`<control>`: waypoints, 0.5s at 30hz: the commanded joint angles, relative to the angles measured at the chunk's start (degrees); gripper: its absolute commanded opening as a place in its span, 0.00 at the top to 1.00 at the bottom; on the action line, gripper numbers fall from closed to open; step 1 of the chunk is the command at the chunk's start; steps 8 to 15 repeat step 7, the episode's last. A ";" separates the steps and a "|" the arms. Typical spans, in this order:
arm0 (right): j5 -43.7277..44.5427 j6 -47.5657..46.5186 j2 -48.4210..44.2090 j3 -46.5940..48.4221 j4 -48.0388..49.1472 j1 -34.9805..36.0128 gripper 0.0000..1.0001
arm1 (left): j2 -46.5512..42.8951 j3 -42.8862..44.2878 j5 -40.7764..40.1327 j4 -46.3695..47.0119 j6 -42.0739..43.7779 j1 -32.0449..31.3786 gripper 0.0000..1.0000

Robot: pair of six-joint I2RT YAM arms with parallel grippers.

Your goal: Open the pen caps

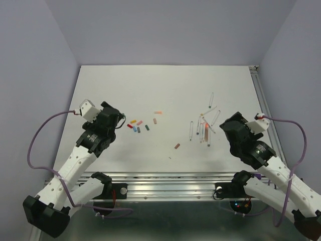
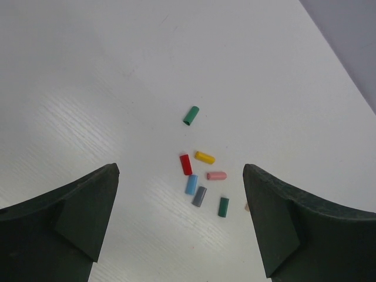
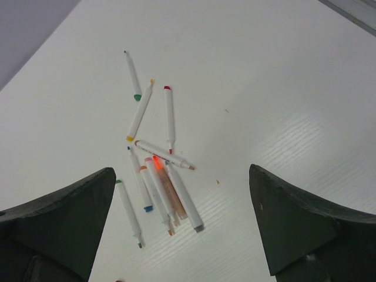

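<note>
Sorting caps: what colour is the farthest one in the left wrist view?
Farthest cap: green, clearest in left wrist view.

White table [image 1: 165, 85], lilac walls [image 1: 170, 30] on 3 sides, alu rail [image 1: 263, 100] at rt edge

Light: bright, even and diffuse, from above. In the top view the table [image 1: 165, 85] is near white, and it is dim below the near edge.

Left wrist: broad soft sheen on the table ahead-left of the left gripper fingers [image 2: 64, 223]. Fingers dark, edges soft. Pen caps [image 2: 185, 164] ahead of the fingertips are sharp, with faint short shadows.

Right wrist: streaked glare ahead-right of the right gripper fingers [image 3: 305, 229], also dark. Pens [image 3: 169, 114] crisp; one glows orange.
</note>
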 commanded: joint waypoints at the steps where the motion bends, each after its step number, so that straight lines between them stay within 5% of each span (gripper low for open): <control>1: 2.97 -1.57 -0.11 -1.37 1.08 -0.17 0.00 | 0.29 -0.47 -0.66 1.43 0.56 0.84 0.01; 15: 2.70 -1.93 1.73 -0.67 1.52 -0.17 0.00 | -2.26 -1.61 1.18 4.51 2.76 1.19 0.01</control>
